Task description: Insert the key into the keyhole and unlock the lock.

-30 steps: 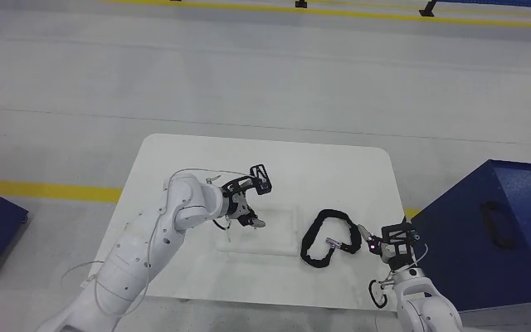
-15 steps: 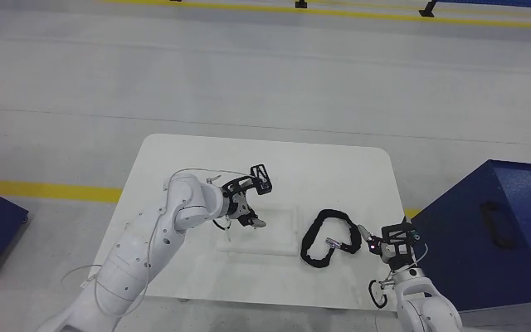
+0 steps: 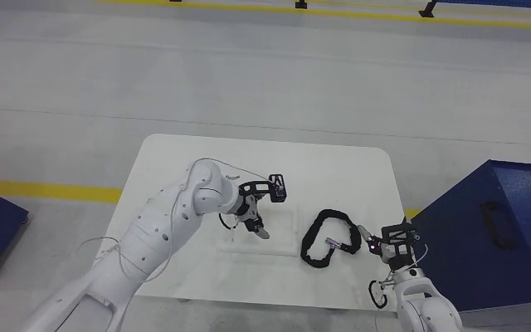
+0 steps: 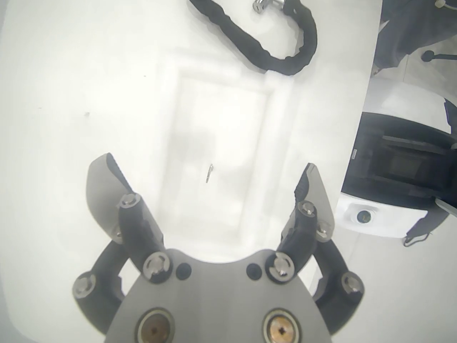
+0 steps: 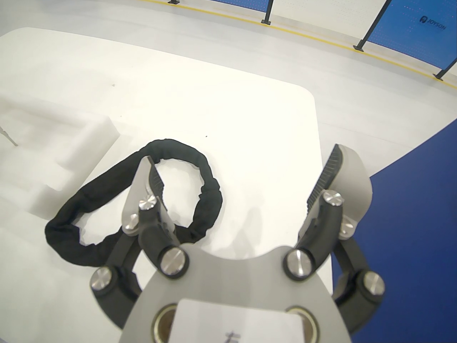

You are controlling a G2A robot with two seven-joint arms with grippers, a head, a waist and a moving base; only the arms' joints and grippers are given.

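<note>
In the white foam tray (image 4: pixel 228 115), left of the black sleeved chain lock (image 4: pixel 257 51), the thin silver key (image 4: pixel 209 173) seems to stand tilted, directly under the left gripper (image 4: pixel 209 166), spread wide and empty. The right gripper (image 5: pixel 243 160), also spread and empty, sits beside the lock.

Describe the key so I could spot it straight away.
Start at the white table; near its middle lies a shallow white foam tray. The key is the thin silvery sliver alone inside it, below the open left gripper, tiny against the black fabric-sleeved chain lock lying beside the tray.
</note>
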